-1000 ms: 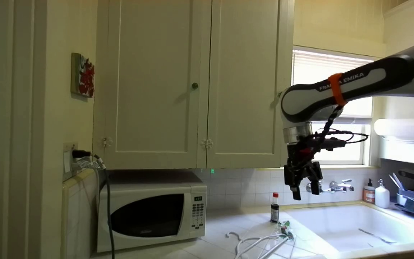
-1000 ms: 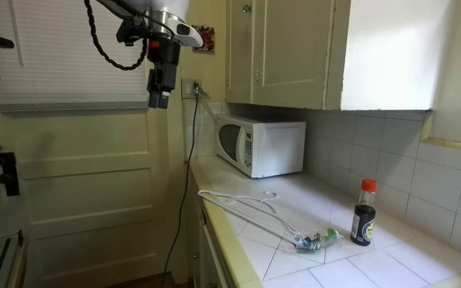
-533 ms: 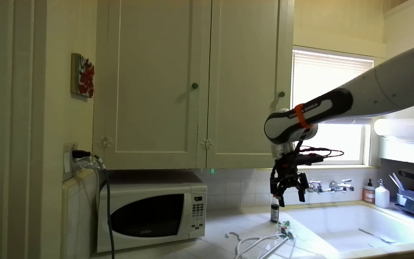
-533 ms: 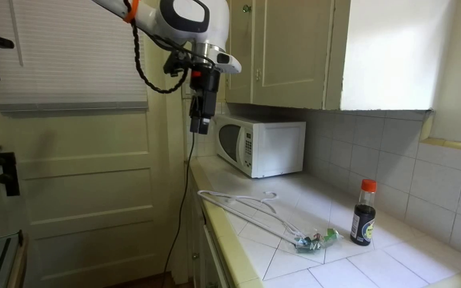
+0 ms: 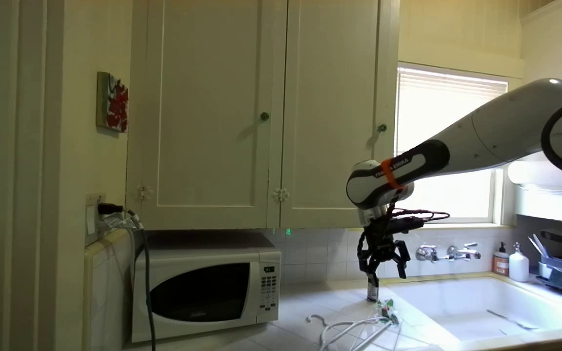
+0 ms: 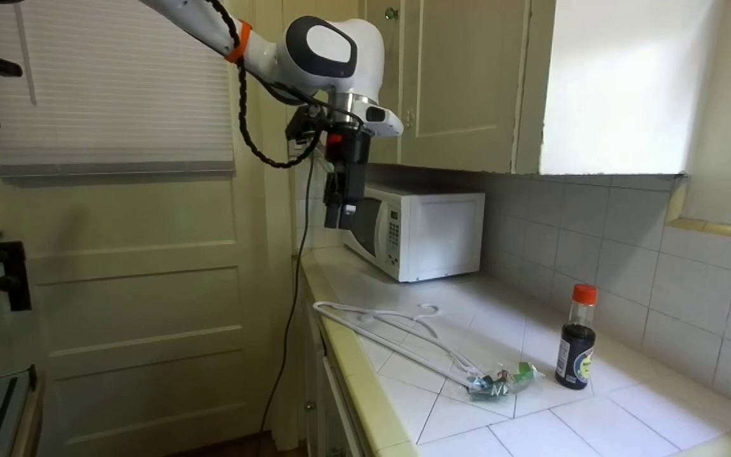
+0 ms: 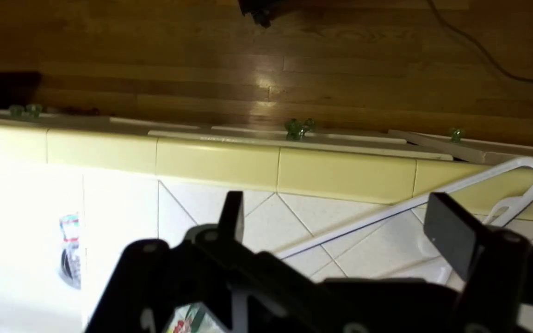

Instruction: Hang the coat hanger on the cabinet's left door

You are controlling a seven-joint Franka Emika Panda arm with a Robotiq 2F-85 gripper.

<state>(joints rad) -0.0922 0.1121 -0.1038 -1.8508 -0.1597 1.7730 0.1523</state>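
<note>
The black, two-fingered claw (image 6: 340, 222) is coming down, spread wide. In an exterior view, the thin, white, plastic-looking triangle hanger (image 6: 397, 348) is lying at its five o'clock on white square tiles (image 6: 505, 330), so grabbing is probably coming.

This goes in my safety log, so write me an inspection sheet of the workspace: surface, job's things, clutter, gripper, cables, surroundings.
Surface: white tiled counter with yellow edge trim.
Coat hanger: lies on the counter, one end over the trim.
Cabinet's left door: looks shut; nothing seen hanging on its visible part.
Clutter: crumpled plastic wrapper at the hanger's other end; red-capped bottle upright nearby.
Gripper: open, holding nothing, above the counter.
Cables: black cord runs from a plug at the wall and hangs down past the counter; braided cable loops beside the gripper.
Surroundings: microwave on the counter; sink with a thin object in it, hard to identify.
</note>
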